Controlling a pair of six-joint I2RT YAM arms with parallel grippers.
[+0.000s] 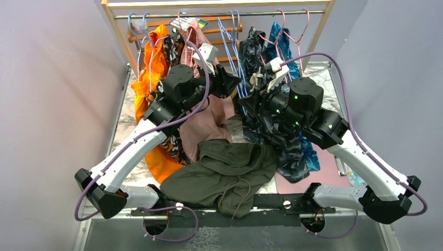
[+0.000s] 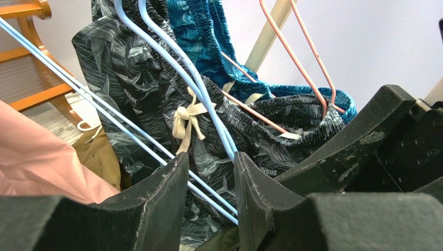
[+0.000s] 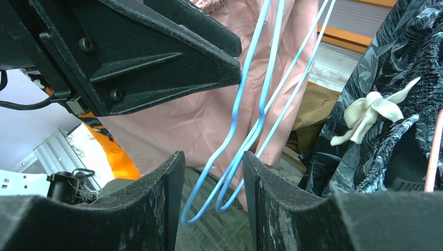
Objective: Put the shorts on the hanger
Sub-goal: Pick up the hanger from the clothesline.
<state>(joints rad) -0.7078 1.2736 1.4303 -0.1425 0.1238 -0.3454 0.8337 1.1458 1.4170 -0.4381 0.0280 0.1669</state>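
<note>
Between the left hand [image 2: 211,157] and right hand [image 3: 213,155], both parted, hangs the hanger [image 3: 237,99].

The shorts [image 1: 224,172], dark olive-green, are lying crumpled at 6 o'clock on the counter [image 1: 123,120], drawstring trailing toward the near edge. The hanger [image 3: 249,63], thin light-blue wire, is hanging at 12 o'clock.

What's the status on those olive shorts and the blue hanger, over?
Open: left gripper, right gripper, both at light-blue hanger. Unheld: olive shorts, lying loose. Crowding: leaf-print shorts hung alongside.
</note>
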